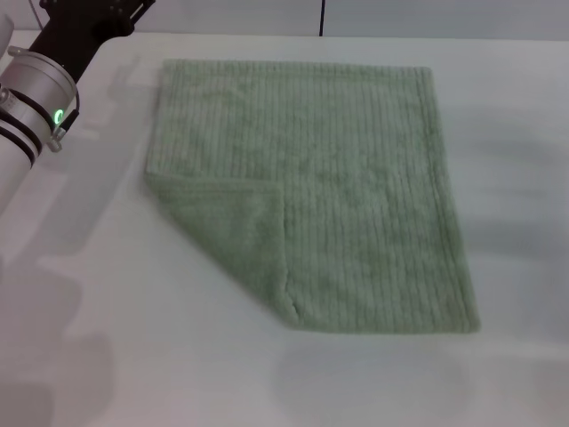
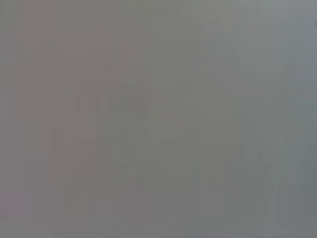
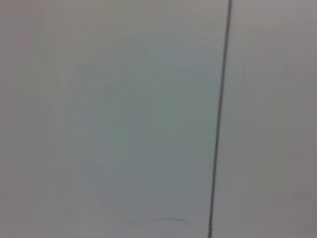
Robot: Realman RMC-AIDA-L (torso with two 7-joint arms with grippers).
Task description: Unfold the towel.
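The pale sage-green towel [image 1: 338, 178] lies flat on the white table [image 1: 133, 356] in the head view, spread out except for its near-left corner [image 1: 236, 236], which is folded over onto the cloth as a triangular flap. My left arm [image 1: 36, 98] shows at the far left edge, raised beside the towel's far-left corner; its gripper is out of view. My right arm and gripper are not in view. The left wrist view shows only a blank grey surface. The right wrist view shows a pale surface with a thin dark line [image 3: 220, 119].
The table's far edge [image 1: 356, 37] runs just behind the towel. Bare white tabletop surrounds the towel on the left, right and near sides.
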